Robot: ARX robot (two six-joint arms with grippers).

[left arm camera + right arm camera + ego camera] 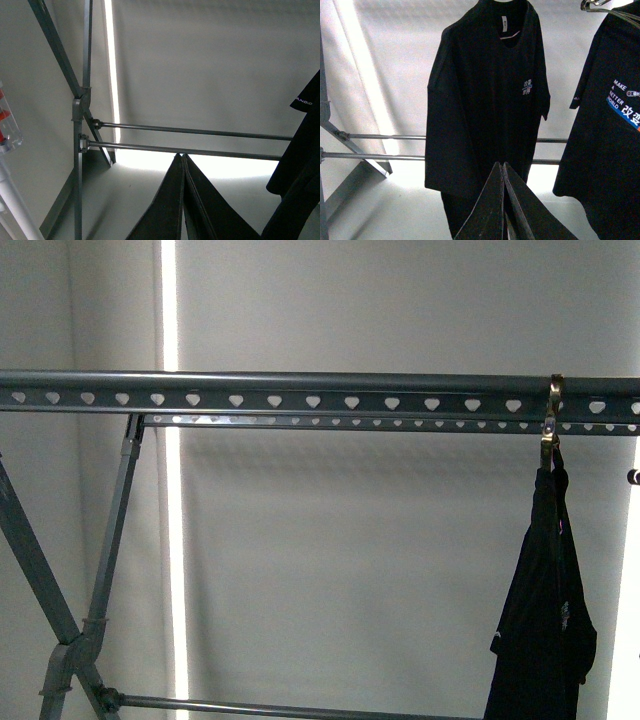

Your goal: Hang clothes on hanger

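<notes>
The dark grey drying rack's top rail with heart-shaped holes runs across the front view. A black T-shirt hangs from it at the far right by a metal hook. In the right wrist view this T-shirt hangs in front of my right gripper, which is shut and empty just below it. A second black T-shirt printed "MAKE A BETTER WORLD" hangs beside it. My left gripper is shut and empty, facing the rack's lower bars; a black shirt edge shows at one side.
The rack's slanted legs cross at the left of the front view. A pale curtain with a bright vertical slit hangs behind. A white post with a red-and-clear part is at the edge of the left wrist view.
</notes>
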